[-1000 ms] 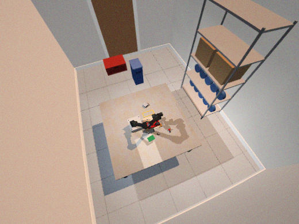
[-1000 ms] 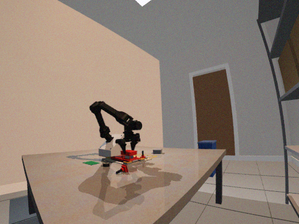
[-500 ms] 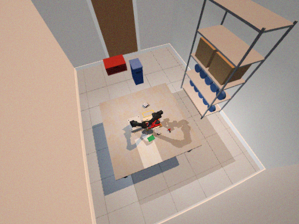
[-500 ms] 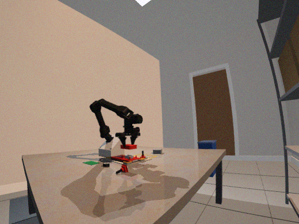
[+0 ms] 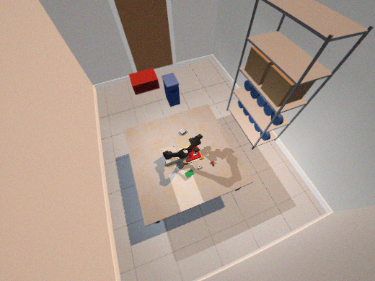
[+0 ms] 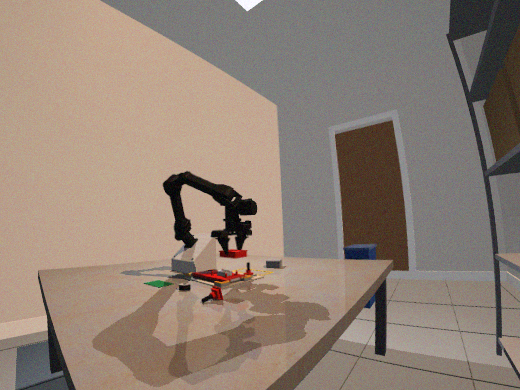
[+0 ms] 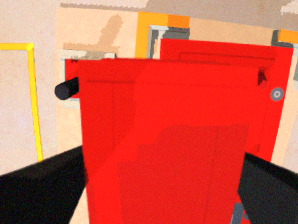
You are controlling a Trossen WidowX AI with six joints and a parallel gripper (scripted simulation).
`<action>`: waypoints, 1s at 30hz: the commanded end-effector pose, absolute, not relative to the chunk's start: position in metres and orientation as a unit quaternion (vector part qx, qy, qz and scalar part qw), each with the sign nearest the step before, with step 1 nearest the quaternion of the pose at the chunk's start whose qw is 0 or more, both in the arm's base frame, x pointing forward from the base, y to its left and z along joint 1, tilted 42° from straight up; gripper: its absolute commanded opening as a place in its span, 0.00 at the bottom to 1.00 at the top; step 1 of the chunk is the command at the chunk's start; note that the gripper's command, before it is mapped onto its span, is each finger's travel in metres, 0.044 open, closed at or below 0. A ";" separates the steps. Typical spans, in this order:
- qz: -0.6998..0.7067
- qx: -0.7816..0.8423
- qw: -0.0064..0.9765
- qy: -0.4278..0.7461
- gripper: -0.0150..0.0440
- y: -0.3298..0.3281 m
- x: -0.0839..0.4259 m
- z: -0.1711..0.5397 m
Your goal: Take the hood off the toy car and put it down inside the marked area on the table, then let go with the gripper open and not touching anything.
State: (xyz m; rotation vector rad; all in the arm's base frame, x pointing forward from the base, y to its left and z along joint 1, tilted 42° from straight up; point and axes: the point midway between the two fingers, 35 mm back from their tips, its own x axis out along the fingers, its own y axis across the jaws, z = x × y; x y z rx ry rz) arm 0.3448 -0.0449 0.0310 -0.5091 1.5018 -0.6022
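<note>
My gripper is shut on the red hood and holds it roughly level, well above the table. The red toy car sits below without its hood, apart from the held piece. In the wrist view the hood hides much of the car. The marked area, a yellow outline, lies on the table to the left of the hood in the wrist view. The hood is not over the part of the outline that shows there.
A red holder with an upright black post stands between car and outline. Orange corner brackets edge the car. A grey block, a green square and a red-and-black piece lie around.
</note>
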 end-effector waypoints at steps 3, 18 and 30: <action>-0.264 -0.219 0.666 0.663 0.25 -0.022 0.347 0.015; -0.263 -0.217 0.666 0.664 0.25 0.032 0.338 -0.028; -0.268 -0.218 0.666 0.661 0.25 0.071 0.322 -0.061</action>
